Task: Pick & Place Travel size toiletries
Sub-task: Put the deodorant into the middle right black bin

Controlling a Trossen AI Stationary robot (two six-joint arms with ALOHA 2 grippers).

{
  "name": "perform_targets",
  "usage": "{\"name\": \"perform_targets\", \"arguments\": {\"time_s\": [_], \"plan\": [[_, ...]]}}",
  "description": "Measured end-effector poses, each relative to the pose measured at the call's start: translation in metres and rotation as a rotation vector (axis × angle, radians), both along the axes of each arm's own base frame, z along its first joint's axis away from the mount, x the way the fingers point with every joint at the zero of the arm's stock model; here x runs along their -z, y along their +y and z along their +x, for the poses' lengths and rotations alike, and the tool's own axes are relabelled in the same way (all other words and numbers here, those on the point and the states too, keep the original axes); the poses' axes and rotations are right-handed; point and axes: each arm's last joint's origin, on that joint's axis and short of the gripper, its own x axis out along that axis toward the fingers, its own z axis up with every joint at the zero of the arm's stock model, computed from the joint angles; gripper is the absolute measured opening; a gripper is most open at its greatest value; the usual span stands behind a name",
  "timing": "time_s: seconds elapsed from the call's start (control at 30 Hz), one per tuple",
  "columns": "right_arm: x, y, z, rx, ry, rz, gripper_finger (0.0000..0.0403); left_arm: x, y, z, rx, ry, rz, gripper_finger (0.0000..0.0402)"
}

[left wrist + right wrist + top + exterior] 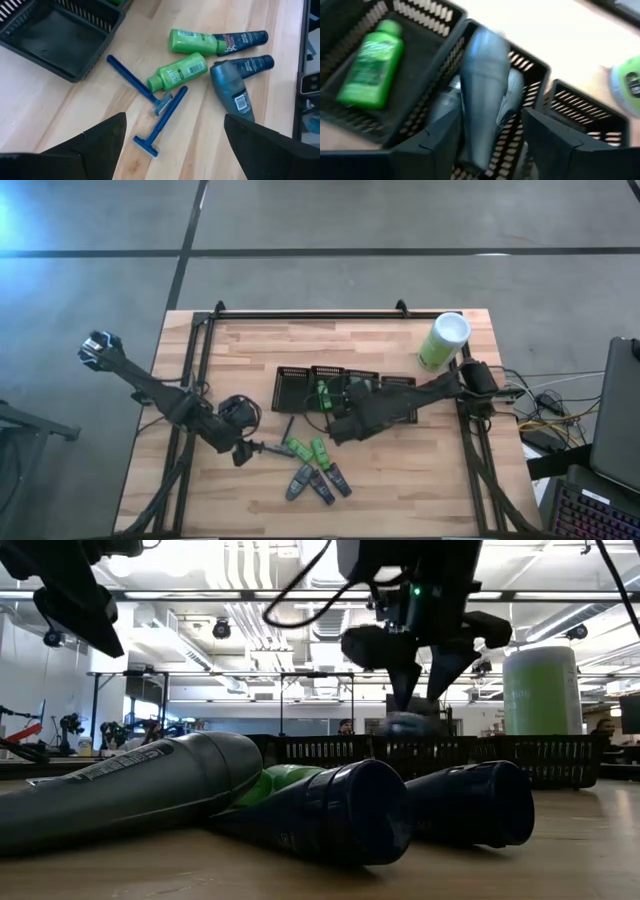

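Five tubes lie on their sides near the table's near edge: two bright green [177,72] [192,41], two dark navy [240,37] [252,62] and one grey [230,87]. Two thin blue razors [137,85] [162,120] lie flat beside them. My left gripper [175,150] [240,445] hangs open just left of the razors, touching nothing. My right gripper [490,125] [340,425] is open above the row of black baskets [345,390]. A grey tube [485,95] is between its fingers over one compartment. A green bottle [370,70] lies in the neighbouring compartment. My right gripper reaches down from above with its fingers on either side of the grey tube's near end [477,150]. Basket mesh shows between the tube and one finger [550,145]. I cannot tell whether the other finger [435,145] touches the tube.
A tall light-green canister with a white lid [443,340] stands upright at the far right of the table, behind the baskets. Black rails [300,313] run along the table's far edge and both sides. Bare wood shows to the right of the loose tubes.
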Motion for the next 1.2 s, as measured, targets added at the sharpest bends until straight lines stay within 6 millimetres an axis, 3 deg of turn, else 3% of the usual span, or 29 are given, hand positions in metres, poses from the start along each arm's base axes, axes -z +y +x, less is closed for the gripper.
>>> {"name": "perform_targets", "arguments": {"time_s": [0.27,0.53,0.7,0.93,1.2], "plan": [[-0.018,0.005,-0.008,-0.036,-0.024,0.012,0.0277,0.001,0.002,0.001,-0.007,0.001,0.002,0.0341],[-0.045,0.029,-0.023,-0.254,-0.012,0.086,0.0295,0.01,-0.006,0.01,0.093,0.041,0.003,0.0341],[-0.044,0.043,-0.03,-0.254,-0.01,0.165,0.028,0.024,-0.024,0.037,0.167,0.011,-0.019,0.0341],[-0.042,0.056,-0.044,-0.153,-0.004,0.169,0.0255,0.055,-0.053,0.077,0.07,0.146,-0.052,0.0337],[-0.045,0.071,-0.062,-0.142,0.04,0.154,0.0255,0.058,-0.095,0.12,0.003,0.169,-0.115,0.0333]]}}
